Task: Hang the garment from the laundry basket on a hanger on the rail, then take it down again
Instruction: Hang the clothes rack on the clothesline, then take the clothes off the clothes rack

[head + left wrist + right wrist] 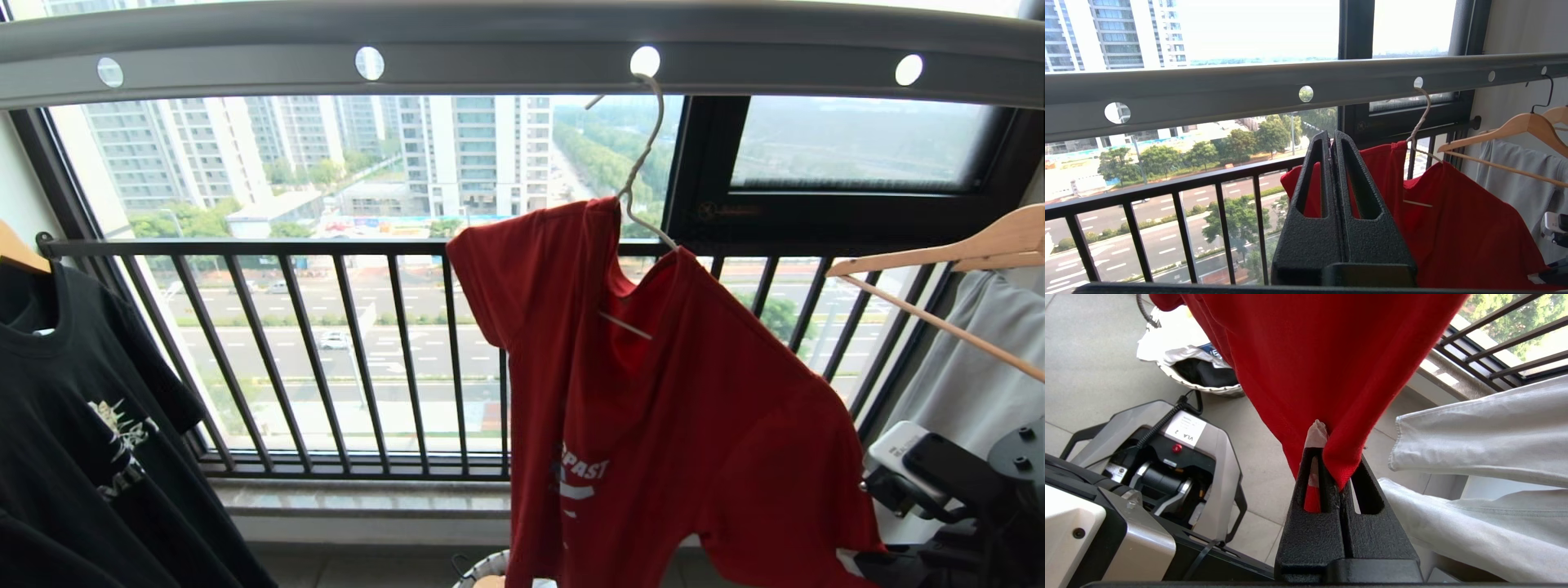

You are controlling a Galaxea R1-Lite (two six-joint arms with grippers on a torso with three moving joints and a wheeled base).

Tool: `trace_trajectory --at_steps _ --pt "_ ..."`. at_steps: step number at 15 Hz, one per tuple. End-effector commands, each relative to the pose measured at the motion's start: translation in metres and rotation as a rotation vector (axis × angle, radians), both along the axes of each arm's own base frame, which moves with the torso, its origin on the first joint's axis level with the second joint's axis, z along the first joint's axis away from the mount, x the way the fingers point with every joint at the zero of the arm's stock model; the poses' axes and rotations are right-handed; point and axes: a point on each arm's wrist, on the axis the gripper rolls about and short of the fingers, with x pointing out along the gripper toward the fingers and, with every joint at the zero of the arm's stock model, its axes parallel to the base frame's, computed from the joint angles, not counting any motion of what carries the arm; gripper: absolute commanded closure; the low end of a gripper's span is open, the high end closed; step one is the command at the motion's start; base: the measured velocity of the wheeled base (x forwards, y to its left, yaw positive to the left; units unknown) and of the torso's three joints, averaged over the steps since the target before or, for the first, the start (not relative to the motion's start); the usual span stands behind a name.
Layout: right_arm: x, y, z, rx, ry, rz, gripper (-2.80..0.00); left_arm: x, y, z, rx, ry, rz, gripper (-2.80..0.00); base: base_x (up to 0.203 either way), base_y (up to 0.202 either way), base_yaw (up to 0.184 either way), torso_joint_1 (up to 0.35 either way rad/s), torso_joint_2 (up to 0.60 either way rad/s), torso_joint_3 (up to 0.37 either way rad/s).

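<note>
Red garment with partly visible white chest lettering hangs askew on the cream wire hanger, hooked through a hole in the grey rail. Right wrist view shows the right gripper pinching its sleeve hem, to the right of the laundry basket. Left wrist view shows the left gripper closed, empty, before the shirt.

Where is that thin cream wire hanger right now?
In the head view, right of centre, the thin cream-white wire hanger hooks into a hole of the grey metal rail, with the red T-shirt draped on it.
</note>
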Motion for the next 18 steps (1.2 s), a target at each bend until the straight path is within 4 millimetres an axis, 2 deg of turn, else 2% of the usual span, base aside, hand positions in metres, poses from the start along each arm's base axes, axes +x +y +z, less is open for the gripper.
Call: trace_trajectory --at_steps 1,3,4,8,11,13,15,18 --pt "0.0 0.0 0.0 -0.001 0.0 -0.001 0.0 -0.002 0.0 0.0 -0.002 -0.004 -0.001 0.0 0.0 0.0 0.0 0.0 0.0 0.0" --pt "-0.003 -0.002 0.002 0.007 -0.012 0.001 0.0 -0.002 0.0 0.0 -0.001 -0.004 -0.003 0.0 0.0 0.0 0.0 0.0 0.0 0.0" --pt "-0.005 -0.003 0.004 0.015 -0.023 0.003 -2.8 -0.002 0.0 0.0 -0.002 -0.004 -0.001 0.0 0.0 0.0 0.0 0.0 0.0 0.0" --pt "-0.018 -0.012 0.014 0.068 -0.085 0.01 -2.8 -0.002 0.0 0.001 -0.001 -0.002 -0.001 0.0 0.0 0.0 0.0 0.0 0.0 0.0" --pt "-0.032 -0.022 0.04 0.197 -0.217 0.05 -2.8 -0.001 0.0 0.001 -0.001 -0.001 -0.001 0.0 0.0 0.0 0.0 0.0 0.0 0.0" --pt "-0.034 -0.023 0.057 0.238 -0.291 0.062 -2.8 -0.002 0.0 -0.001 0.007 0.028 -0.002 0.0 0.0 0.0 0.0 0.0 0.0 0.0" --pt "-0.03 -0.02 0.076 0.252 -0.336 0.073 -2.8 -0.004 0.001 -0.001 0.024 0.1 -0.006 0.0 0.0 0.0 0.0 0.0 0.0 0.0" --pt "-0.006 -0.002 0.095 0.227 -0.343 0.092 -2.8 -0.005 0.0 -0.003 0.046 0.123 -0.057 0.0 0.0 0.0 0.0 0.0 0.0 0.0"
